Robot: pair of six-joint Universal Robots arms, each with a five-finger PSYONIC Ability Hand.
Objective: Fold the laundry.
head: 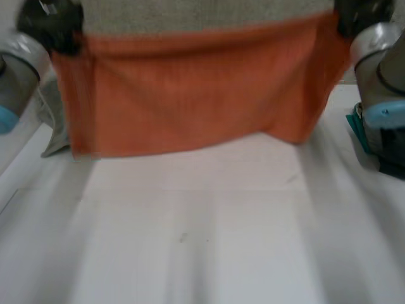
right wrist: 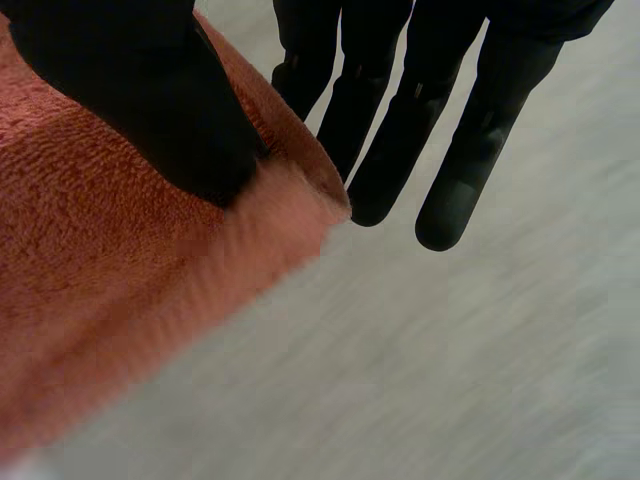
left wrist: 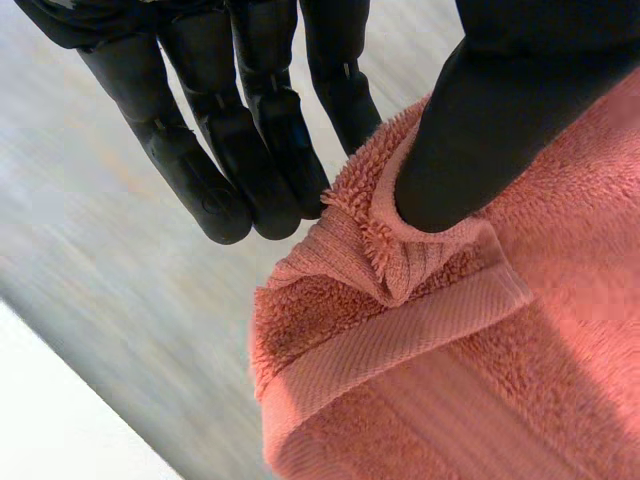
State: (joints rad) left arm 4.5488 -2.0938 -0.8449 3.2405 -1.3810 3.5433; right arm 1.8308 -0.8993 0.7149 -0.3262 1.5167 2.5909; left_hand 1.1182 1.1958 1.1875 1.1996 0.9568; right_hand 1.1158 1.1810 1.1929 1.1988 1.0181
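While the orange towel hangs spread over the white table, left hand clamps one upper corner, thumb against fingers. Right hand pinches the opposite upper corner likewise.

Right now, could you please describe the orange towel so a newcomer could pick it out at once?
Above the white table, the orange towel hangs spread like a curtain. The left hand and right hand each pinch a top corner. Unlike the grey cloth beside it, it is bright orange and lifted.
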